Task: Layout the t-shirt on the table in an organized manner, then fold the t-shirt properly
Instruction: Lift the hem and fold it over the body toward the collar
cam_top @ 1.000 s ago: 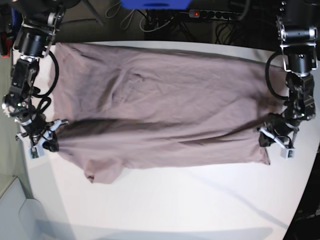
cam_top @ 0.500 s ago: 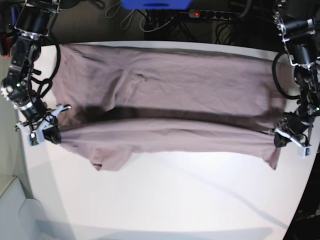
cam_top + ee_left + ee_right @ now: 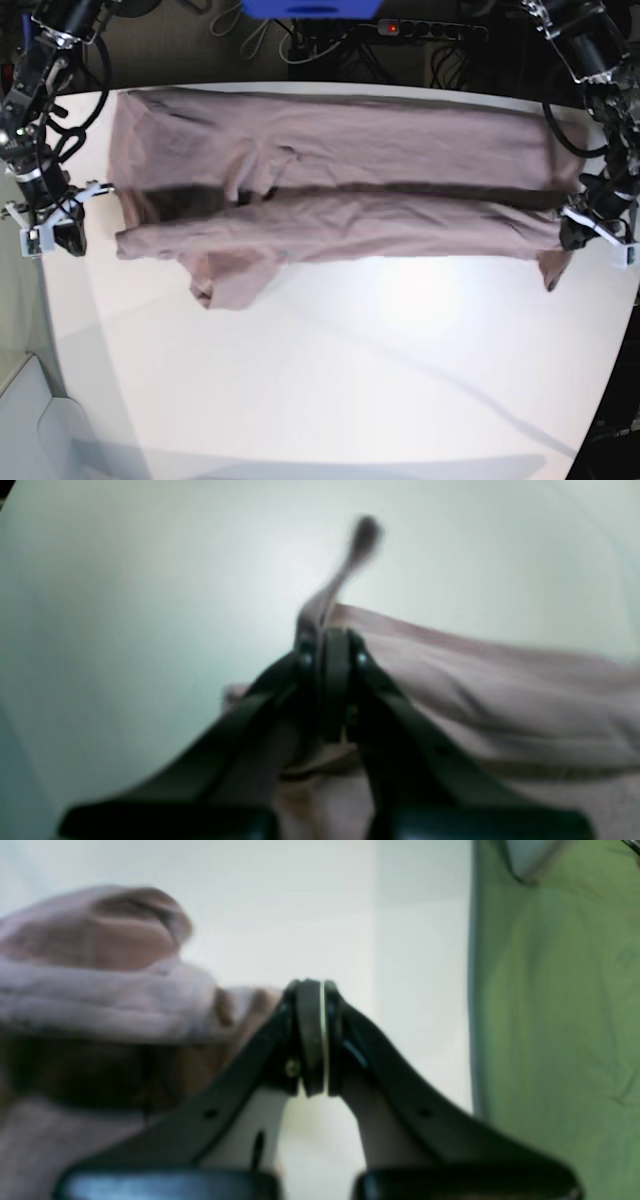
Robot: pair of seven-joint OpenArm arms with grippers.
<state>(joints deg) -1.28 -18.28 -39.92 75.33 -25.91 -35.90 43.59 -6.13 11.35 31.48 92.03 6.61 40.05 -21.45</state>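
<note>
Left tool (image 3: 585, 228), 3 o'clock, clenched on t-shirt (image 3: 340, 190) edge for folding; right tool (image 3: 55, 228), 9 o'clock, clenched empty over tabletop (image 3: 330, 390).

Both arms are black, jointed, with looping black cables. Each end effector, left (image 3: 598, 226) and right (image 3: 50, 224), has tapered black fingers, small screws and white clips.

The table (image 3: 330, 390) is a smooth matte white surface with a curved near edge – most of its near half is bare. The t-shirt (image 3: 340, 190) lies directly on its far half, stretched as a long mauve-brown band from the left edge to the right edge – folded lengthwise, with a dark crease line along its middle. One sleeve (image 3: 232, 282) protrudes from the near edge of the band onto the white surface.
</note>
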